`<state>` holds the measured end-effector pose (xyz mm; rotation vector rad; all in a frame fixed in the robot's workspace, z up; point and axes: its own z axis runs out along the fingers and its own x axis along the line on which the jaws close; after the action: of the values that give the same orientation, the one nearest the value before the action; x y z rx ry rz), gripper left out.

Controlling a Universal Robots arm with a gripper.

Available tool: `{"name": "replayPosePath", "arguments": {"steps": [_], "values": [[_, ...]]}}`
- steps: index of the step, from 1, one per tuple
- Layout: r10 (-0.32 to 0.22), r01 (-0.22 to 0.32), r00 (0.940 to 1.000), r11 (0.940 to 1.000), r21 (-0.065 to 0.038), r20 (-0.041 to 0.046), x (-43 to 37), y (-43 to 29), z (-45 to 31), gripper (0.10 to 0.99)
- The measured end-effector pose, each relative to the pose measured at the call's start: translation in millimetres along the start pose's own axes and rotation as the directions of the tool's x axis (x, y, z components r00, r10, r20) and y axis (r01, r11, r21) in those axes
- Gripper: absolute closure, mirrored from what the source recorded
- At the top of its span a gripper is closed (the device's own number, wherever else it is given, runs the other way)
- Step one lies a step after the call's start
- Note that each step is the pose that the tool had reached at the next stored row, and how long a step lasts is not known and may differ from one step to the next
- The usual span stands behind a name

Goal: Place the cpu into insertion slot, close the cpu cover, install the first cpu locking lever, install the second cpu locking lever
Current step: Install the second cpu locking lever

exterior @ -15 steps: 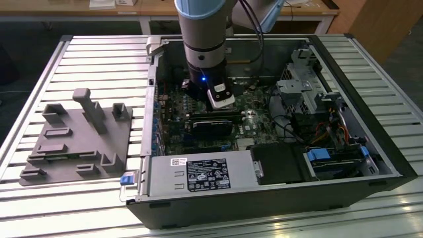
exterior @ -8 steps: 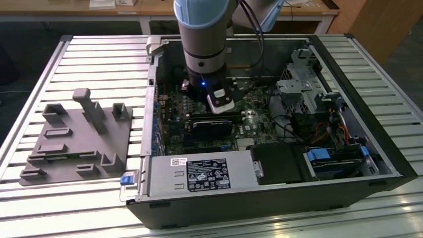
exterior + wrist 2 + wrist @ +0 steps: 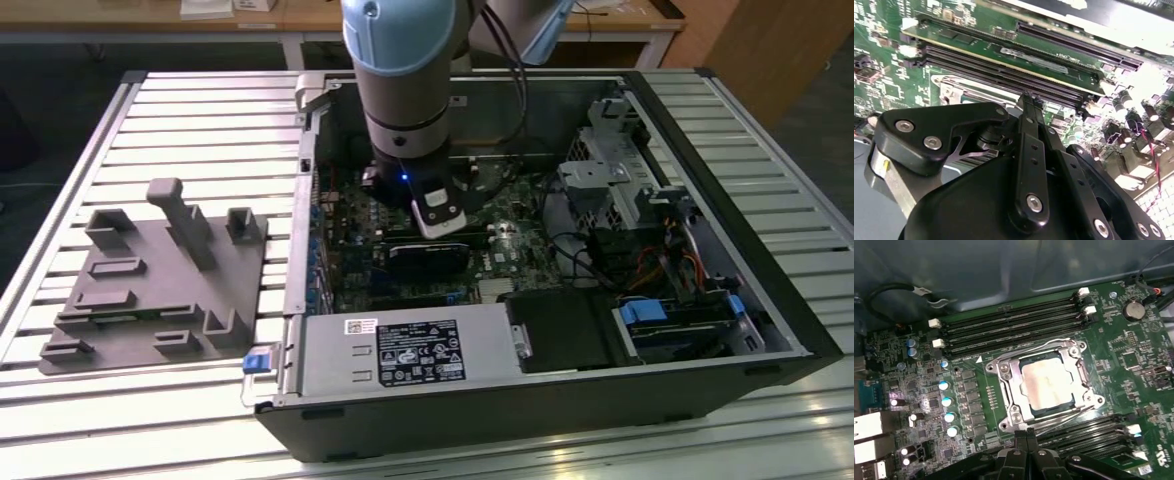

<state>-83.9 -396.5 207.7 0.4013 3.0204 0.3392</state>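
Squarely flat in the insertion slot [image 3: 1046, 386], the cpu [image 3: 1045, 384], cpu cover [image 3: 1013, 392] apparently down; hand [image 3: 1026, 432] seemingly closed, empty.

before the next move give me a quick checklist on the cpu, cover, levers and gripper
1. The cpu seated in the insertion slot: ok, its metal top lies square inside.
2. The cpu cover down over the chip: ok, the frame lies flat around it.
3. Locking levers latched: cannot tell, thin wires run along the socket edges.
4. The gripper free of load: ok, nothing visible at the fingertips.
5. Gripper position: ok, it sits at the socket's edge, beside the memory slots.
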Motion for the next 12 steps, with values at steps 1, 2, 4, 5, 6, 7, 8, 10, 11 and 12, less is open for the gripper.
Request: {"name": "replayPosePath", "arguments": {"steps": [1,2,4,5,6,7,8,10,11,12], "values": [[0.000,0.000,1.0000,1.0000,-0.003,-0.0008,1.3,-0.6,0.8,0.980],[0.001,-0.001,1.0000,1.0000,-0.006,-0.0015,2.4,-1.1,1.6,0.980],[0.001,-0.001,1.0000,0.9999,-0.012,-0.0031,4.0,-2.0,3.7,0.980],[0.002,-0.002,1.0000,0.9999,-0.015,-0.0039,4.4,-2.4,4.7,0.980],[0.002,-0.002,1.0000,0.9998,-0.018,-0.0046,4.6,-2.7,5.7,0.980],[0.002,-0.002,1.0000,0.9998,-0.020,-0.0054,4.9,-3.1,6.7,0.980],[0.003,-0.003,1.0000,0.9997,-0.024,-0.0062,5.1,-3.4,7.9,0.980],[0.003,-0.004,1.0000,0.9995,-0.031,-0.0080,5.4,-3.9,9.5,0.980],[0.004,-0.004,1.0000,0.9995,-0.033,-0.0085,5.5,-4.1,10.1,0.980],[0.004,-0.004,1.0000,0.9994,-0.035,-0.0090,5.6,-4.2,10.7,0.980]]}}
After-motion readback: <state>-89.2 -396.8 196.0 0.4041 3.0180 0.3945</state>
